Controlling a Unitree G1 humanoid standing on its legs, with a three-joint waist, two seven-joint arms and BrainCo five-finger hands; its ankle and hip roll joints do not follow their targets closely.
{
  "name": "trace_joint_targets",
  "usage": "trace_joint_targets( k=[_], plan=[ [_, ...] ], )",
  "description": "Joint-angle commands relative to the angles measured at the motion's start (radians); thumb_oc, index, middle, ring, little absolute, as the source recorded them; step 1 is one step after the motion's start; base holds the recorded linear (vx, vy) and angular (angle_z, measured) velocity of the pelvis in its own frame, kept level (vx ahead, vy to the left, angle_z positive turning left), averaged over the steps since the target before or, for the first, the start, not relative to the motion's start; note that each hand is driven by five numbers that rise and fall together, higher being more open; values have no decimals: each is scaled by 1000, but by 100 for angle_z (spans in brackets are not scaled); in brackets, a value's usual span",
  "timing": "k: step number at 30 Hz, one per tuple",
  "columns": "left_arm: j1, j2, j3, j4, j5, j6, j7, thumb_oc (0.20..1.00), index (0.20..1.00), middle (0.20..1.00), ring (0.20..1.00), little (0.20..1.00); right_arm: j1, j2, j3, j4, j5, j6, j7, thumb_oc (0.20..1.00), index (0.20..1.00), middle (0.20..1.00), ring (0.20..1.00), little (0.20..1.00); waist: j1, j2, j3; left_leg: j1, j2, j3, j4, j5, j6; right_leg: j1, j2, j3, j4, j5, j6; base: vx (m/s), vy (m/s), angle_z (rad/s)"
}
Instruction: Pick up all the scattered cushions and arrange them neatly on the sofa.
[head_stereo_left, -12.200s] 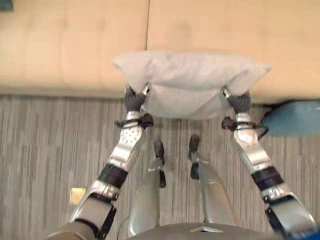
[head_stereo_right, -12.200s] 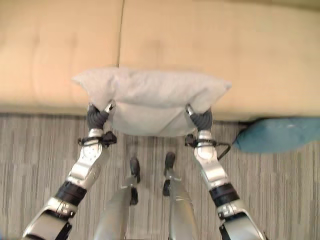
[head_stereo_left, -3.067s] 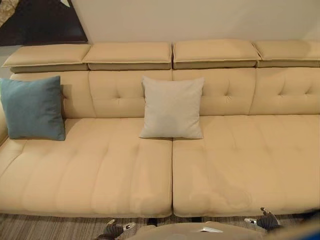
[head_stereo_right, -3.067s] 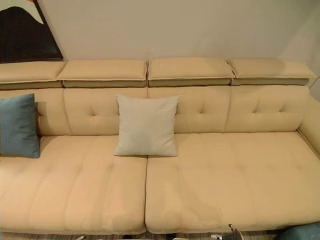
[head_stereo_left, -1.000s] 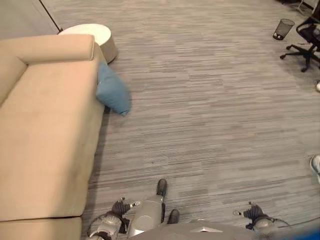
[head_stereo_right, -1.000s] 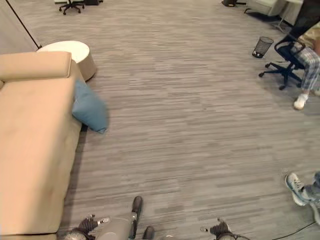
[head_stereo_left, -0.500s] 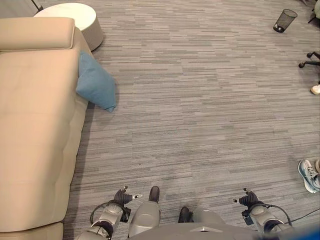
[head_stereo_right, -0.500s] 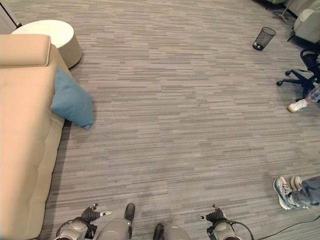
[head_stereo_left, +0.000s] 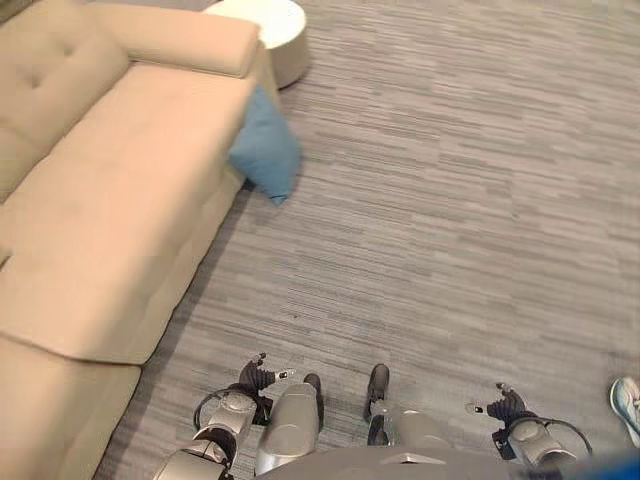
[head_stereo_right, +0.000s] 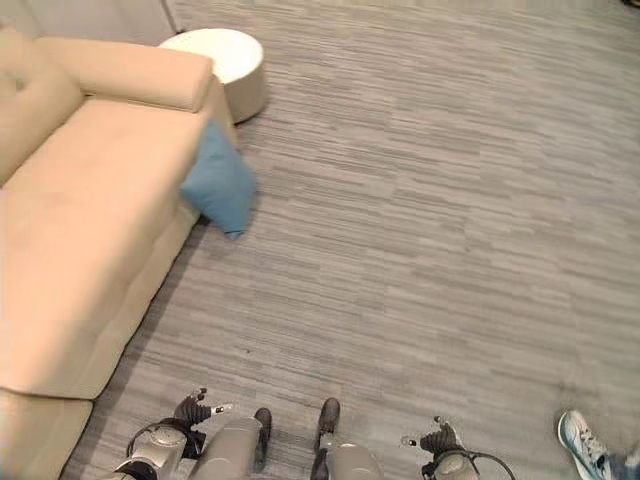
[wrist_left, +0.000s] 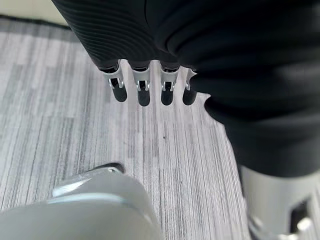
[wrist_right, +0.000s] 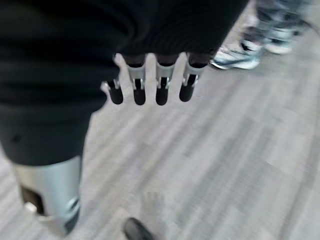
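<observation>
View has swung since half a second back: sofa (head_stereo_left: 110, 200) now runs diagonally from 7 to 11 o'clock, so I read that as the head turning, not the furniture moving. Blue cushion (head_stereo_left: 265, 155) sits on the floor, propped against the sofa's end by the armrest, round white table (head_stereo_left: 268, 18) just beyond it at 12. A person's shoe (head_stereo_left: 626, 405) shows at 4 o'clock. Left hand (head_stereo_left: 256, 378) and right hand (head_stereo_left: 506, 405) hang low at my sides, fingers loosely spread, nothing held; wrist views confirm bare carpet (head_stereo_left: 450, 200) under both. Cushion lies well apart, at 12 o'clock from the left hand. My judgement: walk forward before any reach
</observation>
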Motion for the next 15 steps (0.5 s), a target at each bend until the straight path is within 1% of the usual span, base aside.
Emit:
trace_joint_targets(
  k=[1, 2, 4, 5, 6, 7, 8, 9, 10, 12, 14, 15],
  plan=[
    [31, -10, -32, 16, 9, 1, -12, 1000, 1000, 1000, 1000, 1000, 28, -15, -27, -15, 45, -9, -23, 1000, 1000, 1000, 1000, 1000, -8, 14, -17, -21, 9, 62, -84, 49, 33, 66, -30, 42, 84, -126, 164, 436, 161, 84],
    [44, -7, -20, 25, 9, 4, -12, 1000, 1000, 1000, 1000, 1000, 35, -6, -32, -23, 39, -9, -19, 1000, 1000, 1000, 1000, 1000, -13, 13, -33, 10, 12, 73, -110, 44, 41, 81, -38, 33, 103, -138, 174, 493, 221, 56],
    [56, -3, -8, 33, 10, 6, -12, 1000, 1000, 1000, 1000, 1000, 42, 1, -35, -24, 33, -9, -15, 1000, 1000, 1000, 1000, 1000, -14, 7, -44, 19, -4, 69, -98, 31, 52, 94, -63, 34, 136, -147, 185, 451, 284, 3],
    [68, 8, 5, 42, 8, 10, -15, 1000, 1000, 1000, 1000, 1000, 42, 6, -44, -24, 23, -4, -7, 1000, 1000, 1000, 1000, 1000, -5, 0, -50, 57, -29, 73, -88, -11, 82, 78, -114, 35, 261, -145, 209, 492, 391, -9],
    [68, 18, 8, 44, 16, 13, -14, 1000, 1000, 1000, 1000, 1000, 35, 5, -50, -24, 24, -4, -5, 1000, 1000, 1000, 1000, 1000, -7, 1, -46, 84, -43, 80, -76, -42, 104, 43, -147, 35, 376, -101, 225, 493, 410, -7],
    [66, 24, 6, 46, 20, 14, -13, 1000, 1000, 1000, 1000, 1000, 35, 6, -52, -27, 25, -6, -5, 1000, 1000, 1000, 1000, 1000, -11, 6, -41, 103, -47, 78, -76, -54, 111, 14, -154, 38, 439, -78, 224, 299, 235, -12],
    [66, 26, 4, 47, 23, 14, -12, 1000, 1000, 1000, 1000, 1000, 34, 7, -52, -28, 26, -7, -6, 1000, 1000, 1000, 1000, 1000, -15, 12, -41, 118, -48, 75, -82, -59, 115, -11, -149, 44, 469, -68, 219, 340, 151, 14],
    [65, 29, 1, 43, 24, 12, -11, 1000, 1000, 1000, 1000, 1000, 29, 5, -50, -33, 31, -12, -4, 1000, 1000, 1000, 1000, 1000, -34, 25, -34, 169, -51, 55, -107, -68, 115, -72, -121, 57, 479, -63, 204, 369, 92, 29],
    [62, 29, -2, 40, 23, 11, -11, 1000, 1000, 1000, 1000, 1000, 24, 5, -49, -34, 31, -12, -4, 1000, 1000, 1000, 1000, 1000, -41, 27, -34, 192, -55, 47, -121, -73, 114, -97, -112, 49, 442, -65, 202, 404, 35, 52],
    [60, 27, -3, 42, 30, 12, -11, 1000, 1000, 1000, 1000, 1000, 21, 5, -47, -37, 30, -12, -3, 1000, 1000, 1000, 1000, 1000, -54, 25, -30, 244, -63, 39, -147, -96, 107, -111, -114, 2, 341, -49, 204, 323, -48, 43],
    [56, 24, -2, 45, 36, 11, -14, 1000, 1000, 1000, 1000, 1000, 19, 4, -49, -41, 31, -9, -2, 1000, 1000, 1000, 1000, 1000, -68, 16, -26, 281, -74, 22, -150, -119, 101, -142, -107, -21, 231, -5, 222, 381, -102, 16],
    [54, 21, 1, 50, 44, 6, -17, 1000, 1000, 1000, 1000, 1000, 22, 3, -53, -44, 27, -4, -1, 1000, 1000, 1000, 1000, 1000, -82, 9, -21, 316, -79, 6, -152, -137, 93, -175, -103, -26, 151, 30, 241, 426, -136, 11]
  ],
)
